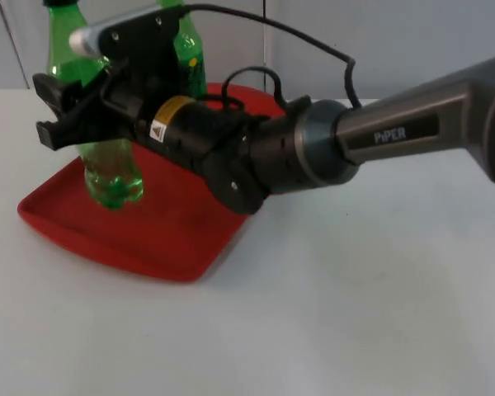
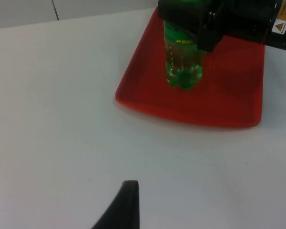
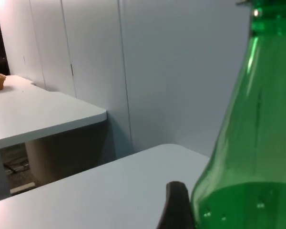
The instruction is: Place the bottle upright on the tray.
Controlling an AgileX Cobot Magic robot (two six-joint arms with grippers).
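A green plastic bottle [image 1: 109, 175] is held upright just above the red tray [image 1: 161, 243], near its left end. My right gripper [image 1: 59, 110] reaches in from the right at mid-height and is shut on the bottle, one finger on each side. The left wrist view has the bottle's base [image 2: 183, 74] hanging above the tray [image 2: 219, 107], with the right gripper [image 2: 193, 26] covering its top. In the right wrist view the bottle's shoulder [image 3: 248, 162] sits right beside a black fingertip [image 3: 177, 206]. My left gripper [image 2: 127, 207] waits over bare table in front of the tray.
A second green bottle [image 1: 188, 51] with a yellow mark stands behind the right arm at the tray's far side. The grey partition wall [image 1: 379, 33] closes the table's back edge. White table top [image 1: 355, 313] stretches to the right and front of the tray.
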